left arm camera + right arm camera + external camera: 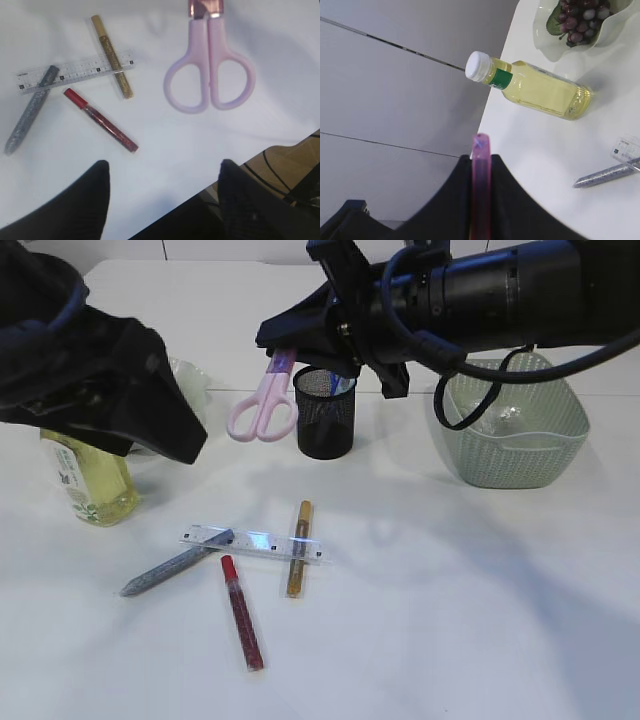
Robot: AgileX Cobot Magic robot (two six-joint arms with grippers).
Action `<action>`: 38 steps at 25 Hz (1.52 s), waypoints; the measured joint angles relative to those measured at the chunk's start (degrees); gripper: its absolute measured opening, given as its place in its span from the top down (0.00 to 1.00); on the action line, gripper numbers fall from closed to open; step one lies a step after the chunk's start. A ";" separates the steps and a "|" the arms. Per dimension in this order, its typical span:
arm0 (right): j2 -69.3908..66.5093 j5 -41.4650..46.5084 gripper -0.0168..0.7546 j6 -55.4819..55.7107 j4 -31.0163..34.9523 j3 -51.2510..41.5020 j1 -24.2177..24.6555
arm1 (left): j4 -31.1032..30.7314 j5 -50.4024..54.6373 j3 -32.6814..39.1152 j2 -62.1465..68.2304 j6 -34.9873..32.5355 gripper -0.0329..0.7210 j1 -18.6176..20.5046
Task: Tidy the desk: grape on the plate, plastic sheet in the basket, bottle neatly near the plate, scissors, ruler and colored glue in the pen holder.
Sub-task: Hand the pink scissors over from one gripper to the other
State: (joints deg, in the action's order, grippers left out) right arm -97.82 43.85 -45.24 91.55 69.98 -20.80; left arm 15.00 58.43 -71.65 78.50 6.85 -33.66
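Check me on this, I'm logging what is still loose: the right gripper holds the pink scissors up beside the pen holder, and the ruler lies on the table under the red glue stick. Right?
Nearly. The right gripper does hold the pink scissors beside the pen holder, but the ruler lies on top of the gold glue stick. The red glue stick lies apart from it, as the left wrist view shows.

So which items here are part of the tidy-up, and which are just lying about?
Task items:
scissors
pen holder
ruler
glue pens: silver, red, gold
bottle
grapes
plate
basket

Lying about:
nothing visible
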 joint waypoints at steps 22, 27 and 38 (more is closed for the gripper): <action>0.00 5.71 0.87 15.10 9.65 0.00 2.74 | -8.00 -12.18 2.32 -3.33 -12.00 0.30 0.00; 0.00 5.71 0.87 17.02 9.74 1.26 2.74 | -8.08 -15.67 6.30 -4.99 -13.84 0.30 0.00; 0.00 4.55 0.87 23.51 9.88 4.42 2.74 | -8.08 -41.95 22.05 -11.36 -16.77 0.30 0.00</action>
State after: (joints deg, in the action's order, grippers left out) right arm -97.82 48.40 -21.72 101.43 74.40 -18.06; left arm 6.92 16.47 -49.60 67.14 -9.92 -33.66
